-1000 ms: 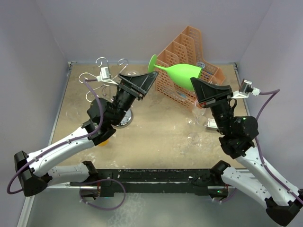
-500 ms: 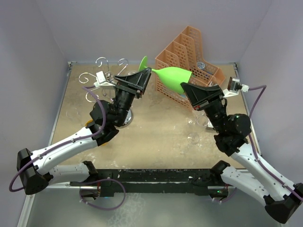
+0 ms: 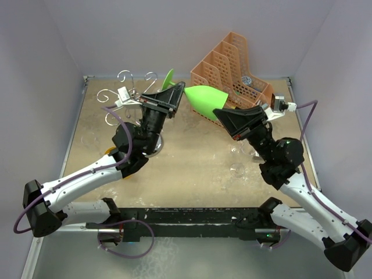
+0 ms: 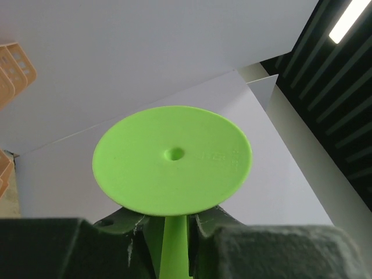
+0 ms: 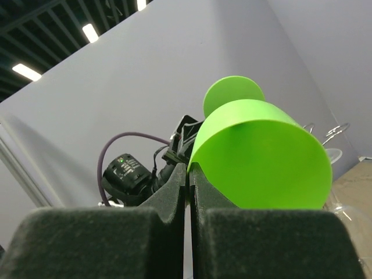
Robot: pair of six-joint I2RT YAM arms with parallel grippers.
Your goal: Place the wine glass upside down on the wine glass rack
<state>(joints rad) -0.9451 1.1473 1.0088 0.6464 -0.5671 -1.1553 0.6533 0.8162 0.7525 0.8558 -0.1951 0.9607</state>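
Note:
A bright green wine glass hangs on its side in the air between my two arms, foot to the left and bowl to the right. My left gripper is closed round its thin stem just below the round foot, with a finger close on each side. My right gripper is shut on the rim of the bowl, its pads pinching the wall. The wine glass rack, a silver wire stand with curled hooks and a round shiny base, stands behind and under the left arm.
An orange mesh file organiser stands at the back right, just behind the green bowl. Clear glasses lie on the table near the right arm. The walls of the enclosure close in the left, back and right sides.
The right arm has carried the glass leftwards, so its foot and stem have slid into the left gripper. The left jaws, wide open a second ago, have closed round the stem.

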